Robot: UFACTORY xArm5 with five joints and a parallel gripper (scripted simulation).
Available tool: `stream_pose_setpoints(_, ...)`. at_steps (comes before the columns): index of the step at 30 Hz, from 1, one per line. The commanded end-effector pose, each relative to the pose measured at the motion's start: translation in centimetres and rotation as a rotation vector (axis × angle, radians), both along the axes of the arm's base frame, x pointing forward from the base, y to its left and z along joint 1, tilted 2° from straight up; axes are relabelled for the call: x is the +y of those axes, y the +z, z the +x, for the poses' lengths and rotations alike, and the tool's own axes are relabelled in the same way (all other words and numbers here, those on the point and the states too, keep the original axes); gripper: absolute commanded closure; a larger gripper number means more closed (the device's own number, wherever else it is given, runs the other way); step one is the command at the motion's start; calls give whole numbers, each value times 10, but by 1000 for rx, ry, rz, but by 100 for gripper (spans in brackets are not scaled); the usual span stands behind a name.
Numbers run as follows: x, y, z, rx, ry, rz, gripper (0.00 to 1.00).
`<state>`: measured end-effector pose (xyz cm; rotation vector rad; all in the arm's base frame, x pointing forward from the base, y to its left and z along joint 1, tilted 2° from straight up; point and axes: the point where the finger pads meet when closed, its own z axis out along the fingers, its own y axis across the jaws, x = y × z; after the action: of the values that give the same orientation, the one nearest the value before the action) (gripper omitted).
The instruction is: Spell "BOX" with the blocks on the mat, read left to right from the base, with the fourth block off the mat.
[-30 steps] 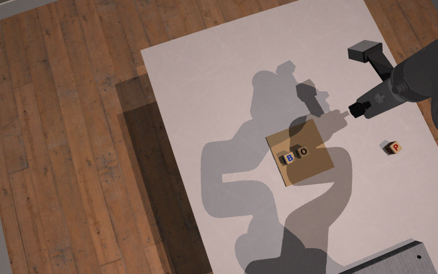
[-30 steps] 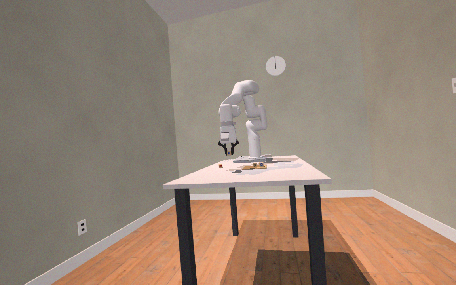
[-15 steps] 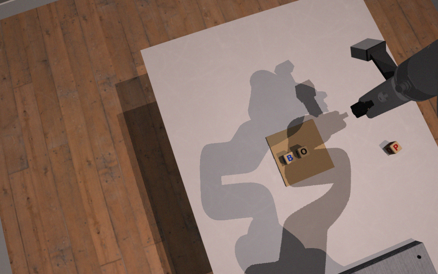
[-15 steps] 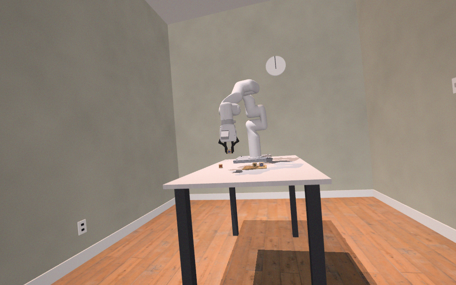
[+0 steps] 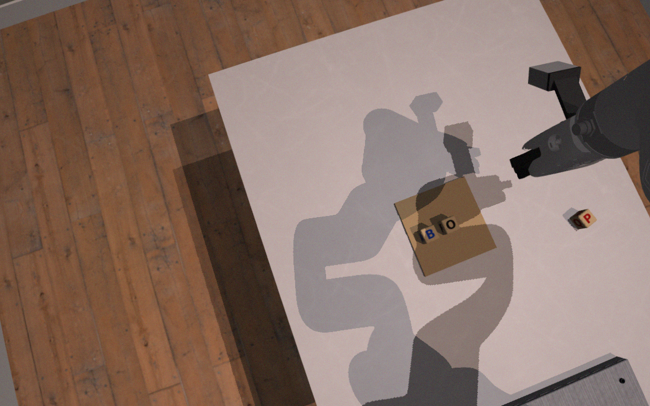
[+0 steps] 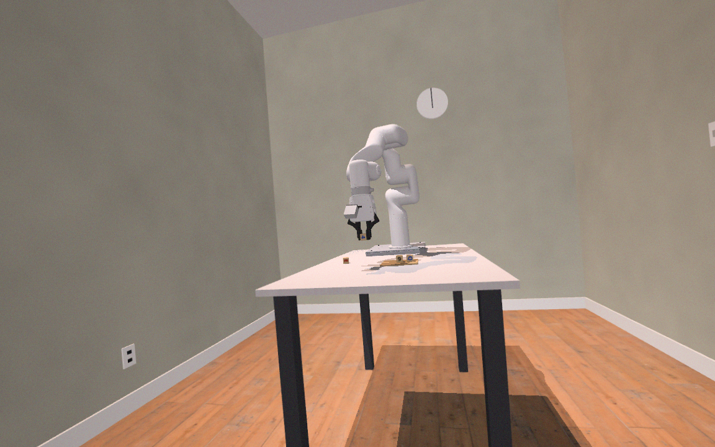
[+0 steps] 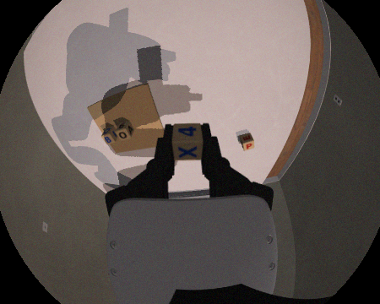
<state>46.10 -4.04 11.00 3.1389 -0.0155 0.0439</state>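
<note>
The white table [image 5: 544, 303] [image 6: 388, 277] [image 7: 241, 63] carries the arm [image 5: 635, 101] [image 6: 385, 135], whose forearm reaches out over the robot's right-hand side. The square tan mat [image 5: 474, 237] [image 6: 384, 263] [image 7: 135, 101] lies flat, partly under the arm's shadow. The gripper [image 5: 519, 164] [image 6: 363, 237] [image 7: 187, 134] is raised above the table, off the mat, closed on the X block [image 6: 363, 236] [image 7: 187, 151], which is gripped by its sides.

On the mat, the B block [image 5: 429, 233] [image 6: 409, 257] [image 7: 108, 137] and the O block [image 5: 450, 224] [image 6: 399, 258] [image 7: 123, 133] stand close together, B to the left as read from the base. The P block [image 5: 587, 217] [image 6: 346, 260] [image 7: 248, 144] rests on the table, well off the mat.

Assessment: the final letter is being carried. The next move calls for bringing X over the mat, just right of O, aligning its letter and the row, then lowering and releasing. X appears to face upward, though its upright alignment cannot be certified from this angle. The principal hazard is a finger nudging O during descent; P should stay outside the path.
</note>
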Motion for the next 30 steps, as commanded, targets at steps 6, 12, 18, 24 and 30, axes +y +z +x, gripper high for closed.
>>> stream_pose_setpoints(6, 14, 2, -6, -6, -233, 8, 79)
stream_pose_setpoints(12, 21, 3, -10, -6, -351, 12, 79)
stream_pose_setpoints(18, 29, 3, -14, -6, -472, 16, 79)
stream_pose_setpoints(24, 35, 3, -17, -6, -584, 20, 79)
stream_pose_setpoints(30, 42, 3, -22, -6, -704, 24, 79)
